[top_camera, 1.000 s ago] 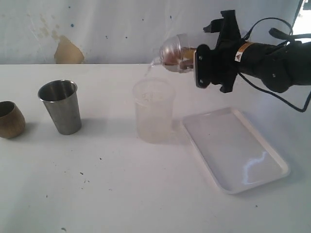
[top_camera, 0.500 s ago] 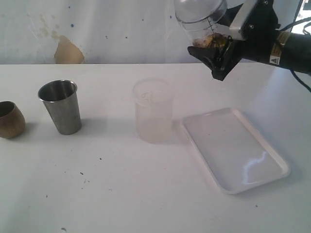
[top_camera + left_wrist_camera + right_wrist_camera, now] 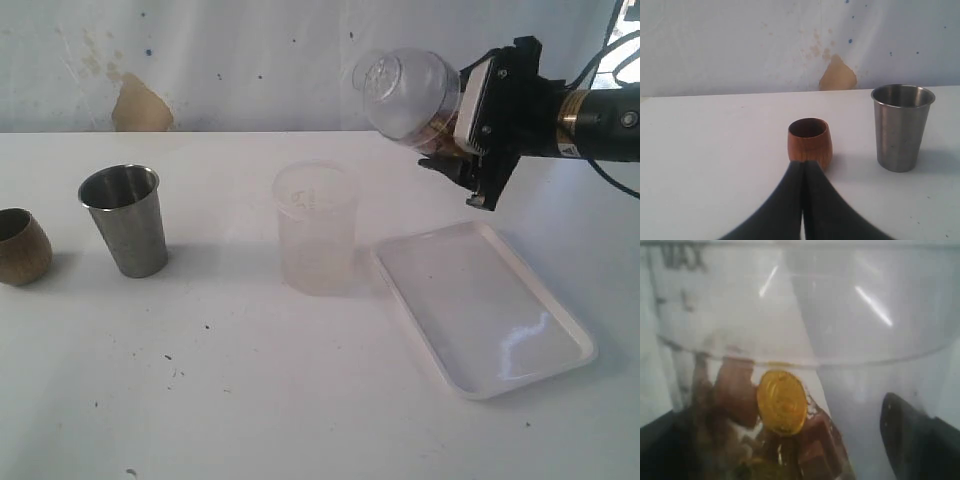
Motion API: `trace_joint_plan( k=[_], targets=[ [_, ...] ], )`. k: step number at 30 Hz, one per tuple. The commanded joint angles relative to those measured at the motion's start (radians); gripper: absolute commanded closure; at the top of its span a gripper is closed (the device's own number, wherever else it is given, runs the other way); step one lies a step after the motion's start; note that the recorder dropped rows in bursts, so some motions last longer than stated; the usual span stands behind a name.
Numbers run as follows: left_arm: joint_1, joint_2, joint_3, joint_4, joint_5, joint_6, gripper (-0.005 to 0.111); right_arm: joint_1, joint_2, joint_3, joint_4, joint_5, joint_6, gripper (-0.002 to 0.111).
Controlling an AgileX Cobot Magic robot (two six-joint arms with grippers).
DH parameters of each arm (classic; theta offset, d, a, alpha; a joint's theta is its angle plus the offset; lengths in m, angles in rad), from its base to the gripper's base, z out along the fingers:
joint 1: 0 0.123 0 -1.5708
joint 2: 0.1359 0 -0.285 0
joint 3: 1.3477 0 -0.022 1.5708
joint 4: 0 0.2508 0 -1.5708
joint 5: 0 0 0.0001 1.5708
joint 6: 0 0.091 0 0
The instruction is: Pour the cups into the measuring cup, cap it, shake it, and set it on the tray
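Observation:
My right gripper holds the clear measuring cup in the air above the table, tipped on its side with its rounded end toward the upper left. Brown and yellow pieces lie inside the measuring cup, whose black scale shows, and the right gripper has a dark finger on each side of it. The steel tumbler and the wooden cup stand upright at the left. My left gripper is shut and empty, just short of the wooden cup, with the tumbler beside it. The white tray lies empty at the right.
A frosted, unmarked cup stands upright in the middle of the white table, just left of the tray. A pale wall with a tan patch runs along the table's far edge.
The right gripper swung the measuring cup up from over the frosted cup, then back down and rightward, turning it to a new tilt. The other cups and tray stayed put.

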Motion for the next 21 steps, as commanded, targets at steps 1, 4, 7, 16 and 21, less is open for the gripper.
trace_joint_plan(
  k=[1, 4, 7, 16, 21],
  targets=[
    [-0.001, -0.004, 0.005, 0.003, -0.010, 0.000, 0.106, -0.004, -0.014, -0.008, -0.044, 0.015, -0.023, 0.108],
    [-0.001, -0.004, 0.005, 0.003, -0.010, 0.000, 0.106, -0.004, -0.014, -0.006, -0.048, 0.019, -0.043, 0.108],
    [-0.001, -0.004, 0.005, 0.003, -0.010, 0.000, 0.106, -0.002, -0.014, -0.006, -0.048, 0.051, -0.105, 0.108],
    [-0.001, -0.004, 0.005, 0.003, -0.010, 0.000, 0.106, 0.047, -0.004, -0.010, -0.048, 0.254, -0.189, 0.108],
    [-0.001, -0.004, 0.005, 0.003, -0.010, 0.000, 0.106, 0.098, 0.014, -0.023, -0.048, 0.336, -0.274, 0.108]
  ],
)
